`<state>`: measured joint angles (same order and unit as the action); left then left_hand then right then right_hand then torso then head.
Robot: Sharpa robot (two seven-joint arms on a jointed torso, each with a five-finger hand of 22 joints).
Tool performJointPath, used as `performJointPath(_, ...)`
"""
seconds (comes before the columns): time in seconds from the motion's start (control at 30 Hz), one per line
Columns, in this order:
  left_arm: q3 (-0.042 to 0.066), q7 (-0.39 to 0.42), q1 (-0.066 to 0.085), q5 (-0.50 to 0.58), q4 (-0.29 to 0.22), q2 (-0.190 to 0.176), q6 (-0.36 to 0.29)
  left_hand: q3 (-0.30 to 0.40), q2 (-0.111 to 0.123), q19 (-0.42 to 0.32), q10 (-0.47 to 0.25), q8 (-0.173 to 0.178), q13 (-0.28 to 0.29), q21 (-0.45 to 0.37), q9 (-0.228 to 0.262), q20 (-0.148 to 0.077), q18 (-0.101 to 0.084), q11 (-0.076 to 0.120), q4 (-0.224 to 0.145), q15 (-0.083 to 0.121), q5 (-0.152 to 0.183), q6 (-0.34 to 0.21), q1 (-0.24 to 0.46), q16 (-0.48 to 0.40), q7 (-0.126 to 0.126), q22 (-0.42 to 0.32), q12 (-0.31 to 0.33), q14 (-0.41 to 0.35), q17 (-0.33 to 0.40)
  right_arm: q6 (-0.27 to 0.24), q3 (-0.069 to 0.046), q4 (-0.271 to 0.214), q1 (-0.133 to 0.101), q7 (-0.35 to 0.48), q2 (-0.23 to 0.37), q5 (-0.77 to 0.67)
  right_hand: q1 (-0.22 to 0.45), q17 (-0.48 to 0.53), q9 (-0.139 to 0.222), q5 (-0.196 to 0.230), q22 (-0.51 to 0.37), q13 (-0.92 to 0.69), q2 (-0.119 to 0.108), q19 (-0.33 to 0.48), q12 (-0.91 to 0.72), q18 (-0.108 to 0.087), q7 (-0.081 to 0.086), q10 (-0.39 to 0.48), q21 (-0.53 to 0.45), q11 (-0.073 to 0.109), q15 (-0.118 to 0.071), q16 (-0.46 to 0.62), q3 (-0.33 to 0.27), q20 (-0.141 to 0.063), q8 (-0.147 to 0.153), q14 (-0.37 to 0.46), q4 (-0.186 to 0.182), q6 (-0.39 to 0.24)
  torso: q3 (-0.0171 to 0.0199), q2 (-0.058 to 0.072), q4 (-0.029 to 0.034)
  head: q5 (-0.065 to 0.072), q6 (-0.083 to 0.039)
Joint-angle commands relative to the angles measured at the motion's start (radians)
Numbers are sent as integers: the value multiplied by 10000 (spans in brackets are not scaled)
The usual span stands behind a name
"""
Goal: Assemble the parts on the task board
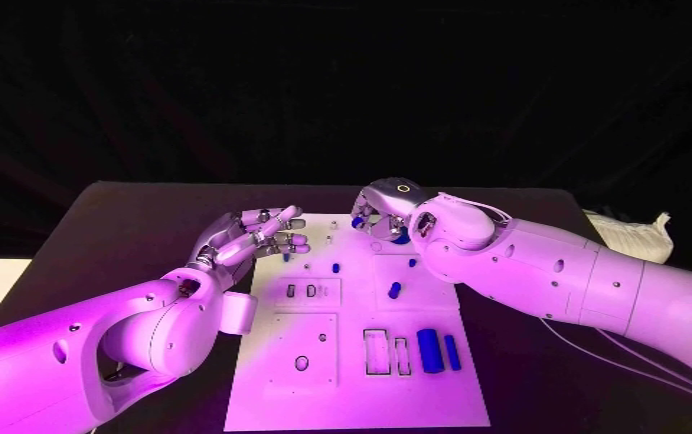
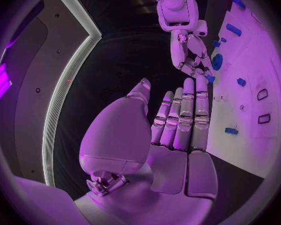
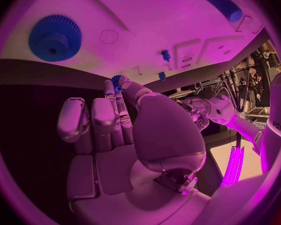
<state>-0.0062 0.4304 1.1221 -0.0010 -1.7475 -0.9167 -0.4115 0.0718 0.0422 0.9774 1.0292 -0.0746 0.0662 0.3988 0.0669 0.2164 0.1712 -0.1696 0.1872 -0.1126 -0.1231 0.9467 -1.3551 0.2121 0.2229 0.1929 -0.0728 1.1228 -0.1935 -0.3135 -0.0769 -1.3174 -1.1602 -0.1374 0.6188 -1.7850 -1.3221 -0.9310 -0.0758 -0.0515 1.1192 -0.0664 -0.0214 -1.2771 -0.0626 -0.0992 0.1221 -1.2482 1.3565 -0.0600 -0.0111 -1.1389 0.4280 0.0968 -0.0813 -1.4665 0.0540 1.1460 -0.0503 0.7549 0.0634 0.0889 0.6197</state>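
The white task board (image 1: pixel 361 394) lies mid-table. My right hand (image 1: pixel 384 206) hovers over its far edge and pinches a small blue gear (image 3: pixel 117 80) between thumb and finger. Beside those fingers a large blue gear (image 3: pixel 55 37) sits on the board, partly hidden under the hand (image 1: pixel 395 238). My left hand (image 1: pixel 260 239) hangs at the board's far left edge, fingers (image 2: pixel 184 115) straight, holding nothing. Two blue cylinders (image 1: pixel 428 344) lie near the front right. Small blue pegs (image 1: pixel 395 289) stand in the middle.
Rectangular slots (image 1: pixel 375 351) and an oval hole (image 1: pixel 302 362) open in the board's near half. A white crumpled cloth (image 1: pixel 635 229) lies at the table's right edge. Bare black table (image 1: pixel 130 224) flanks the board.
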Motion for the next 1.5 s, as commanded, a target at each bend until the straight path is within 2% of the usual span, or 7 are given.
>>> performJointPath(0.03, 11, 20, 24, 64, -60, -11, 206, -19, -93, 50, 40, 48, -4, 42, -15, 5, 82, -2, -37, -13, 33, 49, 16, 26, 3, 10, 58, -1, -17, -668, 3, 237, -3, -269, -246, -239, -113, -20, -110, -13, 19, -9, -4, -31, 24, 91, 50, 67, 71, -52, -41, 9, 48, -22, 59, -170, -1, 57, 5, 30, 19, -24, -19)
performJointPath(0.23, 12, 10, 51, 76, -107, -25, 225, -19, -96, 43, 39, 50, -4, 41, -15, 5, 80, -3, -43, -15, 33, 48, 13, 21, 3, 10, 59, -8, -20, -540, 6, 573, -6, -229, -605, -275, -83, -46, -110, -4, 38, -3, -61, -34, 25, 95, 73, 98, 83, -73, -25, -20, 60, -12, 82, -173, -28, 41, -10, 92, 91, -7, -23)
performJointPath(0.37, 12, 1, 68, 80, -126, -29, 234, -19, -96, 43, 39, 50, -4, 41, -15, 5, 80, -3, -43, -15, 33, 48, 13, 21, 3, 10, 59, -8, -20, -352, 7, 679, -6, -192, -774, -276, -44, -50, -110, 3, 44, 0, -93, -31, 24, 96, 81, 119, 88, -84, -15, -31, 62, -4, 98, -171, -67, 30, -24, 129, 113, 1, -27)
performJointPath(0.6, 13, 26, 79, 82, -136, -11, 248, -19, -96, 43, 39, 50, -4, 41, -15, 5, 80, -3, -43, -15, 33, 48, 13, 21, 3, 10, 59, -8, -20, 0, 8, 831, -18, -159, -978, -265, 43, -58, -113, 3, 52, 0, -155, -25, 17, 96, 84, 136, 95, -94, -2, -51, 47, 11, 119, -168, -149, 19, -32, 152, 112, -14, -12)
performJointPath(0.93, 13, 52, 84, 83, -166, 1, 255, -21, -103, 26, 37, 55, -4, 39, -15, 6, 78, -5, -58, -18, 32, 48, 3, 12, 5, 11, 62, -21, -30, 181, 11, 1106, -41, -283, -1221, -319, 54, -85, -112, 2, 66, 1, -166, -32, 18, 99, 85, 141, 102, -95, 0, -72, 46, 13, 123, -171, -161, 15, -40, 171, 123, -27, -20)
performJointPath(1.03, 14, 58, 85, 83, -196, 1, 260, -20, -105, 23, 36, 56, -4, 39, -15, 6, 78, -6, -61, -18, 32, 47, 0, 10, 6, 12, 63, -23, -31, 308, 17, 1255, -43, -360, -1332, -336, 60, -102, -111, 0, 74, 3, -180, -35, 22, 99, 87, 155, 106, -97, 1, -88, 48, 15, 132, -174, -171, 4, -42, 182, 138, -31, 41)
performJointPath(1.5, 14, 78, 94, 83, -262, 12, 252, -19, -112, 9, 29, 62, -6, 40, -16, 7, 76, -11, -83, -20, 30, 42, -17, 3, 15, 13, 67, -34, -42, 265, 25, 1429, -46, -602, -1514, -442, 60, -79, -98, -18, 65, 12, -240, -19, 34, 95, 113, 250, 108, -120, 16, -92, 90, 29, 171, -168, -197, -68, -70, 208, 171, -23, 18)
